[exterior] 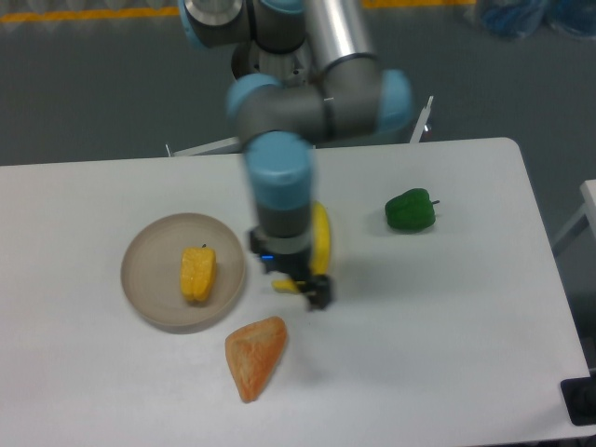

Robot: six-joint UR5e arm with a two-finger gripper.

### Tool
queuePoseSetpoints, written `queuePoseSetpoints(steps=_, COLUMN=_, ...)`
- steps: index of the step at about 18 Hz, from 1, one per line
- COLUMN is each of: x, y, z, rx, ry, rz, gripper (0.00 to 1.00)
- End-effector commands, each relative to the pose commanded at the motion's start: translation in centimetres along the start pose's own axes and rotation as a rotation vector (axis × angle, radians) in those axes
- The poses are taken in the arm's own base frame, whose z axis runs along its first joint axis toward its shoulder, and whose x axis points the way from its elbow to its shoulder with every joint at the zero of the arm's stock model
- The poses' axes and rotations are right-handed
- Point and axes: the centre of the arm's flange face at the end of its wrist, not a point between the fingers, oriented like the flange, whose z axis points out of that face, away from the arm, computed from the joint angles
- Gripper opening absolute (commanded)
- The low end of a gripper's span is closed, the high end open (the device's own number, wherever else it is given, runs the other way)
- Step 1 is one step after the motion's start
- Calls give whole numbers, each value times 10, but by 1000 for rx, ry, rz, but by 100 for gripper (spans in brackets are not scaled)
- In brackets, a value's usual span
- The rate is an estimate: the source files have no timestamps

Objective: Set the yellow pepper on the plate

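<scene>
The yellow pepper (197, 273) lies on the plate (149, 298), a round beige dish at the table's left. Nothing holds it. My gripper (303, 284) has left the plate and hangs to its right, over the lower end of the banana (320, 238). The image of the arm is blurred by motion. Dark fingers (318, 292) point down with nothing visibly between them, but I cannot make out whether they stand open or shut.
The arm partly covers the long yellow banana. An orange wedge-shaped piece (254, 356) lies near the table's front, below the plate and the gripper. A green pepper (411, 209) sits at the right.
</scene>
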Motion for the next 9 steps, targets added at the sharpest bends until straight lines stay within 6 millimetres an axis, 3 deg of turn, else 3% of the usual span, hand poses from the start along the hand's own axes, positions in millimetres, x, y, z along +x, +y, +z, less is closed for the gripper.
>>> queuePoseSetpoints(steps=3, x=-31, y=34, z=10, rx=-16, ry=-5, rz=-23, gripper=100)
queuePoseSetpoints(steps=6, x=-59, y=63, z=16, rx=-30, ry=-9, rz=89, gripper=100)
queuePoseSetpoints(steps=9, x=-82, y=88, z=31, rx=-42, ry=3, rz=96, gripper=100)
